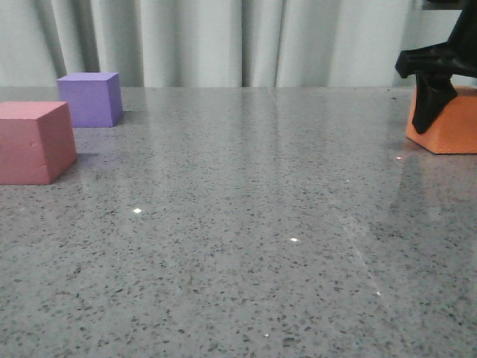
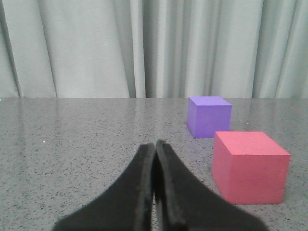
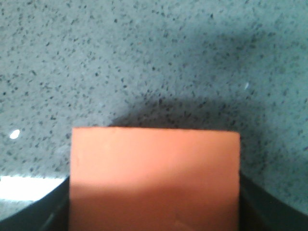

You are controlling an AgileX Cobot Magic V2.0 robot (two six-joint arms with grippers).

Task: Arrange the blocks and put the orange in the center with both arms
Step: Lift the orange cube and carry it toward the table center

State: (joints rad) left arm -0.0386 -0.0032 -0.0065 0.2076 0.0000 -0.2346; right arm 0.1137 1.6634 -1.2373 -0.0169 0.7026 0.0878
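Right gripper grasps the orange cube, cut off far right; left gripper clenched empty near pink-red cube and purple cube.

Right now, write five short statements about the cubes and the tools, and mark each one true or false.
1. The left tool is shut and holds nothing. True.
2. The right tool is at the purple cube. False: it is at the orange cube.
3. The purple cube lies farther from the front camera than the pink-red cube. True.
4. The orange cube sits between the other two. False: it is far to the right, apart from them.
5. The purple cube is stacked on the pink-red one. False: both rest on the table.
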